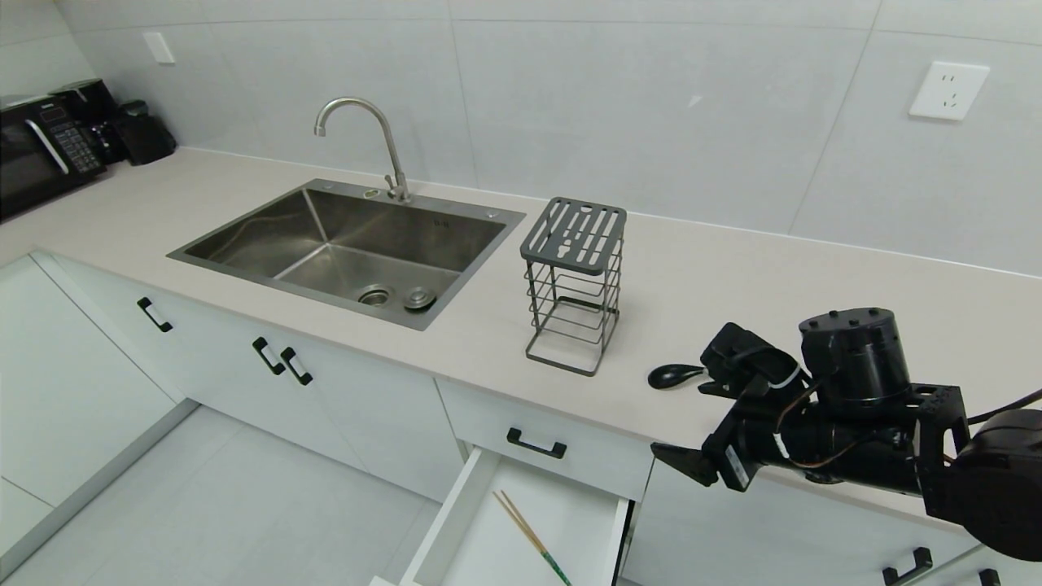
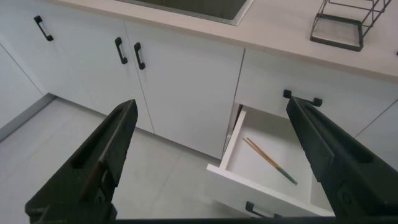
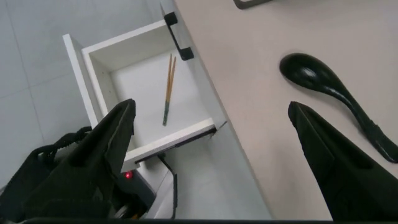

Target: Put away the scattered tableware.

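Note:
A black spoon point(image 1: 672, 375) point(image 3: 329, 87) lies on the pale countertop point(image 1: 733, 277), right of the wire rack point(image 1: 574, 285). My right gripper point(image 1: 692, 407) point(image 3: 211, 162) hovers at the counter's front edge just beside the spoon's handle, open and holding nothing. Below it, a white drawer point(image 1: 480, 537) point(image 3: 124, 93) stands pulled out with a pair of chopsticks point(image 1: 531, 537) point(image 3: 168, 87) point(image 2: 270, 160) inside. My left gripper point(image 2: 211, 168) hangs open and empty in front of the cabinets, facing the drawer point(image 2: 236, 155) from some distance.
A steel sink point(image 1: 350, 248) with a tap point(image 1: 366, 138) sits left of the rack. A microwave point(image 1: 41, 150) stands at the far left of the counter. White cabinet doors with black handles point(image 1: 273, 358) run below. Bare floor lies in front.

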Tool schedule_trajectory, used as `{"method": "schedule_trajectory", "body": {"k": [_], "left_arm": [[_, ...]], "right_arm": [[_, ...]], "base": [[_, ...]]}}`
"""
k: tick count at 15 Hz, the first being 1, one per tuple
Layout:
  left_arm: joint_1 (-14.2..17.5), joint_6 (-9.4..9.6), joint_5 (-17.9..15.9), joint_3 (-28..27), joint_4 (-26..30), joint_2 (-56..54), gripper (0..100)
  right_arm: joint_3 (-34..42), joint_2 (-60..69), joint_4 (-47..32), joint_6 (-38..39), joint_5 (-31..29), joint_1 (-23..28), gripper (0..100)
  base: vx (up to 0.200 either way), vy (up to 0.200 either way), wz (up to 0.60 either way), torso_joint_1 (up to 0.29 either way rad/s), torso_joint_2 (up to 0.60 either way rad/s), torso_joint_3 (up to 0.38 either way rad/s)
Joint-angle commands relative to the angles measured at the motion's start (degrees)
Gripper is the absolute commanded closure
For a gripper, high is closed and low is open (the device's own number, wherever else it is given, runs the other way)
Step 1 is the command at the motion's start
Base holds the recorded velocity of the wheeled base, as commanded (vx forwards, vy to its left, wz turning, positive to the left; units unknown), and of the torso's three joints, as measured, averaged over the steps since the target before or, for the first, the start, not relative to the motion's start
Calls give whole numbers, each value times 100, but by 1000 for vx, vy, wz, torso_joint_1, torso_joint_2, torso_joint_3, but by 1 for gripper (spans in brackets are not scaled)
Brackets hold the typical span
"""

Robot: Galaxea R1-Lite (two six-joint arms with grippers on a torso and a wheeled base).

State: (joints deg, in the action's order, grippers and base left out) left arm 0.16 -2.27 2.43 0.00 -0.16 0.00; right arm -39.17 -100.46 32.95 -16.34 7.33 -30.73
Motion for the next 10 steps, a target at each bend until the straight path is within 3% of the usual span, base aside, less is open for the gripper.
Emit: {"method": "schedule_trajectory", "body": {"k": [1, 10], "left_arm": [[2, -2, 4, 0, -2, 0, 0], [2, -2, 4, 0, -2, 0, 0]], "right_arm": [[14, -114, 10, -265, 76, 437, 0], [-610, -1125, 10, -669, 533, 1430, 0]], "base": [[0, 0, 0, 0, 0, 0], [0, 0, 0, 0, 0, 0]]}}
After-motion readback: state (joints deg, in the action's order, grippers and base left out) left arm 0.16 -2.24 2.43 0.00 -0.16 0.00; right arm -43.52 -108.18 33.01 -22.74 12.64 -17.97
